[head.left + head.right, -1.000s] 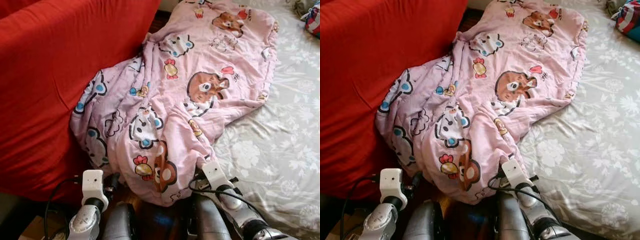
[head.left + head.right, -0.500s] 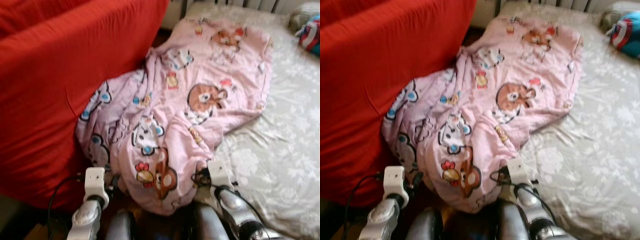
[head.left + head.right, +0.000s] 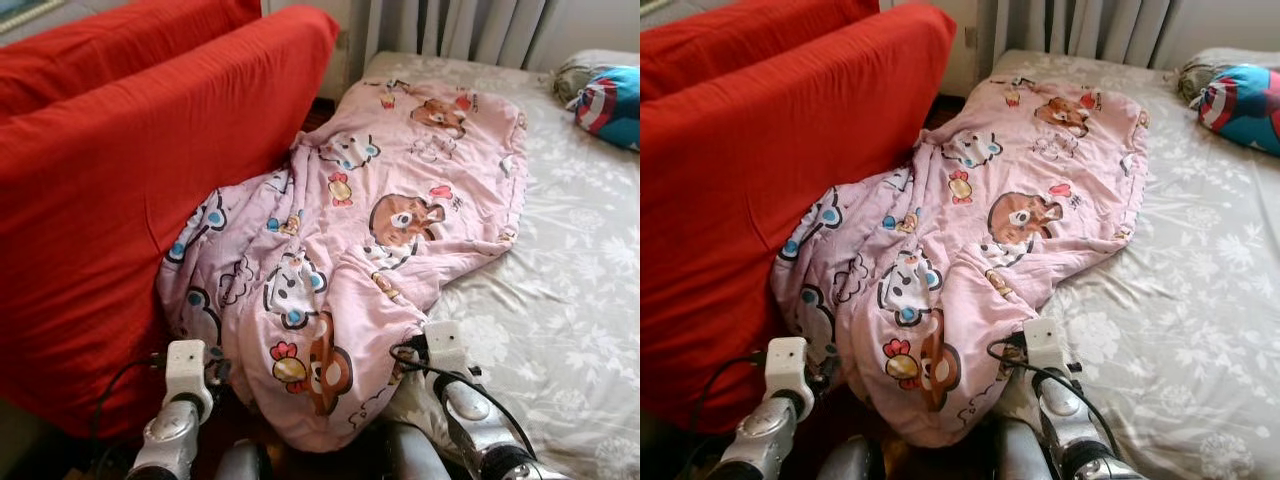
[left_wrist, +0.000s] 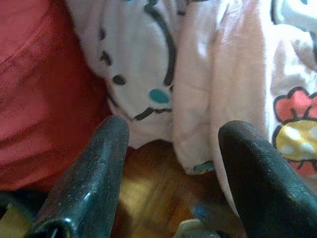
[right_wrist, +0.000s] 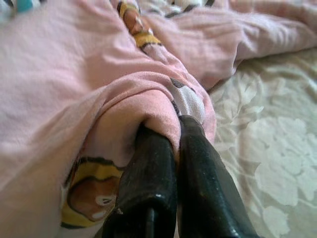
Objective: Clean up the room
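A: Although the whole picture has shifted since half a second ago, is any move of the things themselves recorded?

B: None is recorded. More of the curtain [image 3: 450, 25] and the far end of the bed [image 3: 580, 260] has been brought into view, and the blur has gone; this is put down to the head camera having been raised. The pink quilt [image 3: 370, 230] is found in the same folds as before, draped from the bed down against the red sofa [image 3: 120, 180].

A: What is meant by that for the task?

B: It is judged that the tidying of the quilt has only been started: a grip has been taken, but the cloth has not yet been lifted or spread.

A: How is the right hand noted?

B: The right hand [image 5: 171, 144] is seen pressed together on a fold of the quilt at the bed's edge, the cloth being bunched over both fingertips [image 5: 153, 148]. Its wrist [image 3: 445, 350] is placed just at the quilt's lower corner, beside the bed's near edge.

A: And the left hand?

B: The left hand [image 4: 173, 148] is held spread, nothing being pinched. The quilt's hanging hem is found just beyond and between its fingers [image 4: 99, 163], touching or nearly so; which cannot be told. The sofa's red cover lies to one side, and wooden floor [image 4: 148, 183] is seen under the hem.

A: What is asked of the next move?

B: Probably a closing of the left hand on that hem, so the quilt may be raised clear of the sofa.
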